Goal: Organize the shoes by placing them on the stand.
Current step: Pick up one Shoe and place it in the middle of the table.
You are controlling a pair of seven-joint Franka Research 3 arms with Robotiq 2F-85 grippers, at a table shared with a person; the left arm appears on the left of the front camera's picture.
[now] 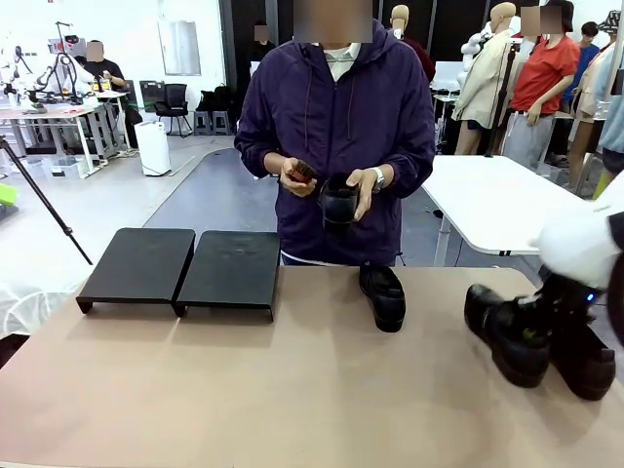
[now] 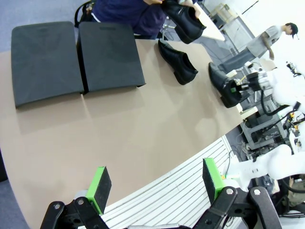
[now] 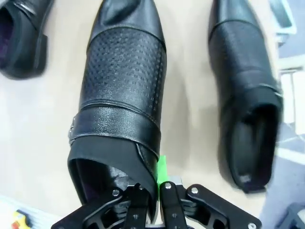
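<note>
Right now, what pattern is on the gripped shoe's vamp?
Tiny perforations across the glossy black leather loafer; right wrist view.

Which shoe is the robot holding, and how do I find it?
Look at the right end of the beige table, where two black shoes sit side by side. It is the shoe nearer the table's middle, not its neighbour. Only this one has the right gripper pinching its rim.

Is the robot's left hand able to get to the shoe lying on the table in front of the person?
Probably yes. The left hand is open, and only tabletop lies between it and that shoe; the stand sits off to the side.
</note>
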